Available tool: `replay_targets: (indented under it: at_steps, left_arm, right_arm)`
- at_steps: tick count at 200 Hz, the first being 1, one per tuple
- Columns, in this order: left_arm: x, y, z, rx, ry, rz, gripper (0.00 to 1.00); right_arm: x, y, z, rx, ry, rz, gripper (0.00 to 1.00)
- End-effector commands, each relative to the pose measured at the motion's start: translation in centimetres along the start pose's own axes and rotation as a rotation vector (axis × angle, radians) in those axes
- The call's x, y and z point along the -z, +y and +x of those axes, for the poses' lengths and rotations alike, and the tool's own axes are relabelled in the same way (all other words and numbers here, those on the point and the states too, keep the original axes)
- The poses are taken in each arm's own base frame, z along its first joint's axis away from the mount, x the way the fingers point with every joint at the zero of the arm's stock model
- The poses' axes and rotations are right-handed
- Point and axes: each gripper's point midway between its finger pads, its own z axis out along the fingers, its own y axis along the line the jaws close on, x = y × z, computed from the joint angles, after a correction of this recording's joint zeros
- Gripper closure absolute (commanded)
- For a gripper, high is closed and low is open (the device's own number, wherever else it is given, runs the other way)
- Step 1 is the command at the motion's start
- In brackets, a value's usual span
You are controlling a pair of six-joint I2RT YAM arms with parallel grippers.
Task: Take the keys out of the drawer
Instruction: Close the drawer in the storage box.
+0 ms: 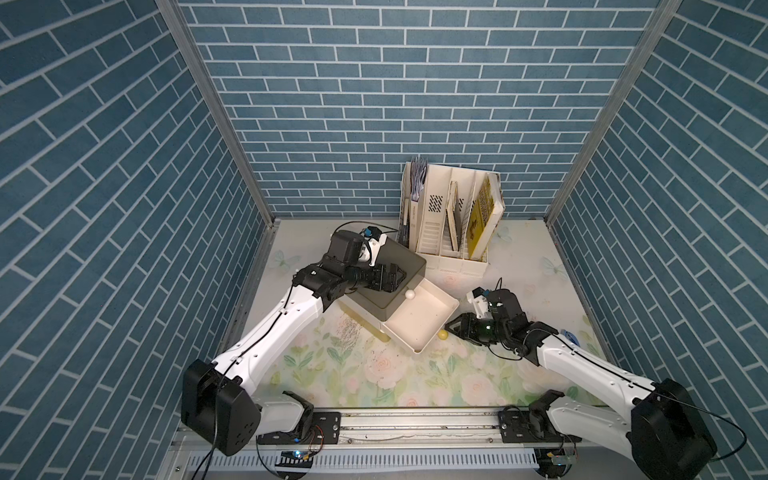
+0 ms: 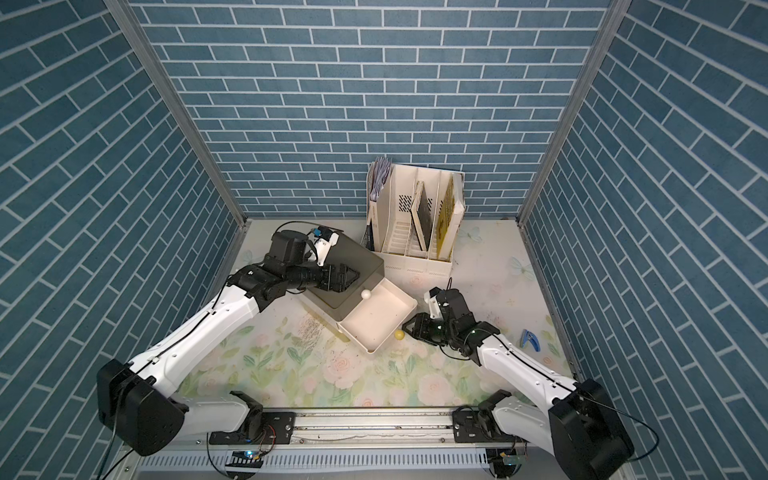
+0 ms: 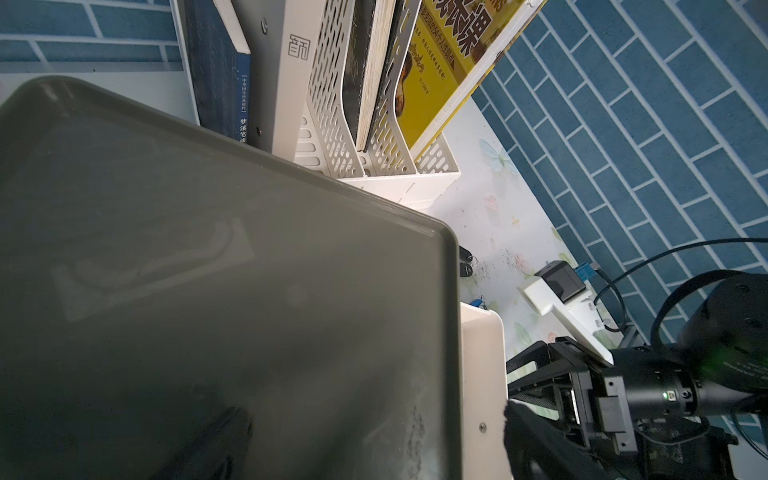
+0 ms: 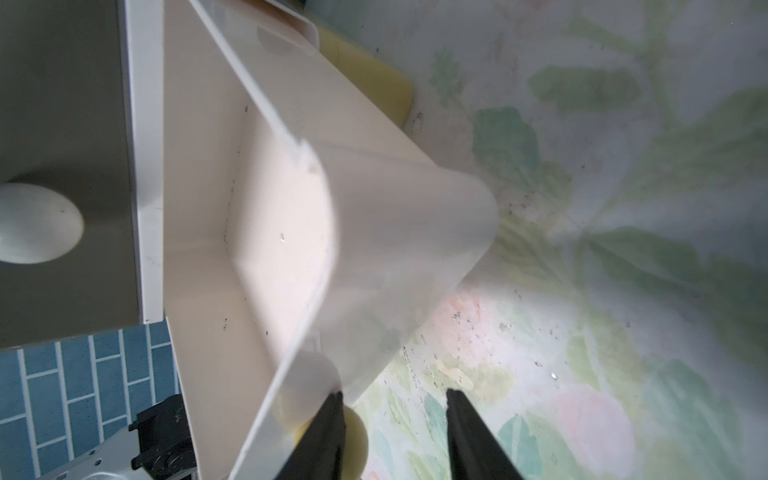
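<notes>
Since the drawer [image 1: 419, 316] looks empty in both top views, I hold my right tool [image 1: 449, 326] half open on nothing by its yellow knob [image 1: 443, 334], right of middle, while the black-fob keys [image 3: 465, 262] lie on the worktop [image 1: 374, 374] past the grey box [image 3: 208, 249], up toward the rack [image 1: 453, 224].

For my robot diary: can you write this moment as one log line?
drawer: open, looks empty | right gripper: open, by yellow knob | left gripper: over cabinet
</notes>
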Motion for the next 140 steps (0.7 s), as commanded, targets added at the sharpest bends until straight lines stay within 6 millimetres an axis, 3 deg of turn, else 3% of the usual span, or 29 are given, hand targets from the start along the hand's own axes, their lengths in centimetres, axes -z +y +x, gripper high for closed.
replay_targets:
  at_steps: [1, 140]
  left_arm:
    - [-0.4, 0.9, 2.5, 0.043, 0.08, -0.012, 0.0]
    - [-0.1, 0.9, 3.1, 0.047, 0.079, -0.007, 0.0]
  right_arm:
    - [-0.2, 1.9, -1.6, 0.02, -0.045, -0.037, 0.58]
    - [-4.2, 4.8, -3.5, 0.072, -0.021, -0.072, 0.57]
